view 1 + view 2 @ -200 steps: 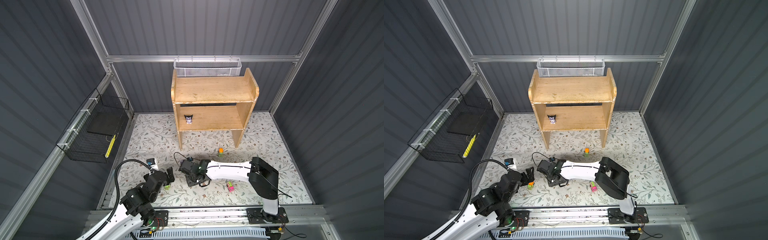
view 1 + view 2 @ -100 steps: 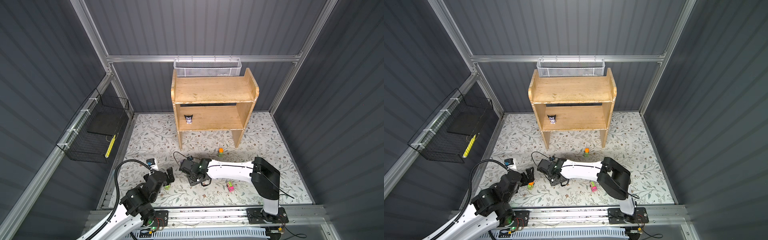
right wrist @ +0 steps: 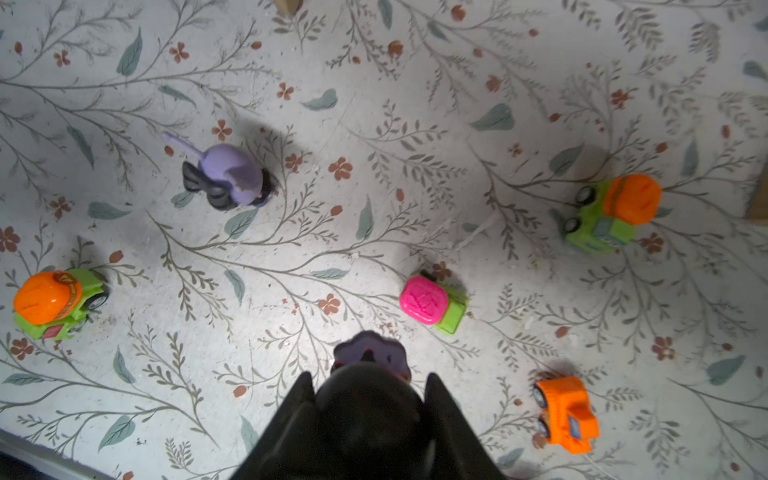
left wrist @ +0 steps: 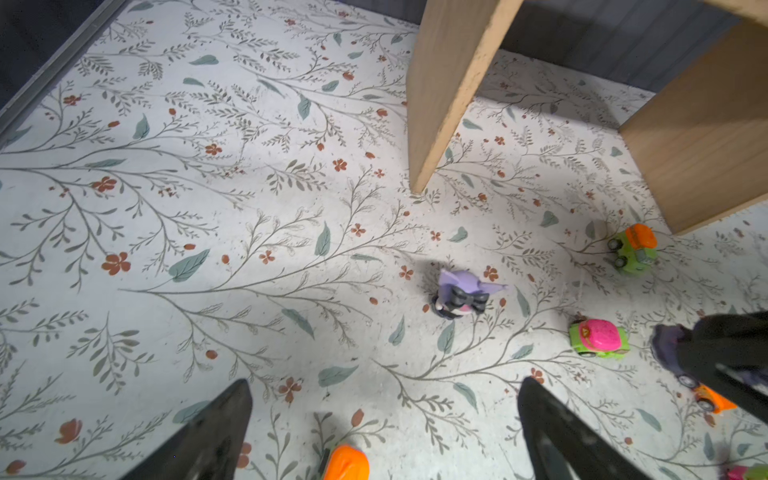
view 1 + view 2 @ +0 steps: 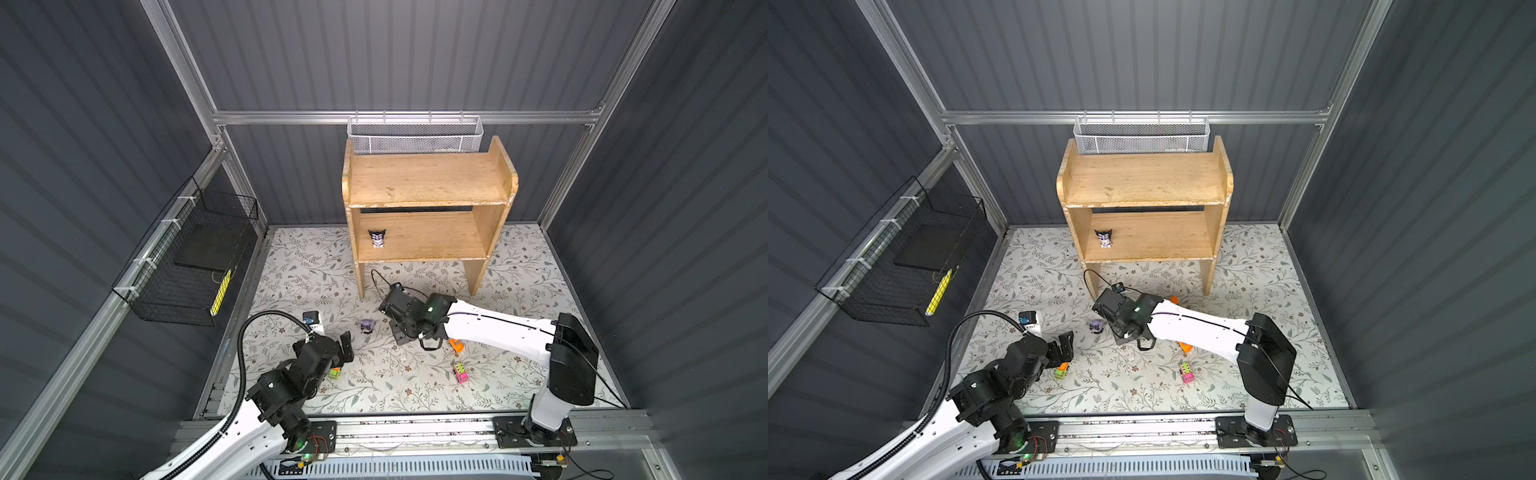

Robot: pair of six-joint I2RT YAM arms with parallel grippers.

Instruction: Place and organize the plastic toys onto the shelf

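Right wrist view, right gripper (image 3: 369, 386) clenched on figurine (image 3: 370, 351), mostly hidden, left gripper (image 4: 384, 386) released

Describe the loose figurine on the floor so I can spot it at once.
Find the wooden shelf against the back wall, then its front leg on the left of a top view. On the floral floor just in front of that leg is the loose figurine: lilac with a black bow, unlike the neon cars around it.

We work in a lab test cell: grey ribbed wall panels (image 5: 374, 54) and aluminium framing (image 5: 407, 117) enclose us, a floral mat (image 5: 299, 257) lies beneath the left hand (image 5: 344, 351), and a metal base rail (image 5: 415, 426) runs behind it.
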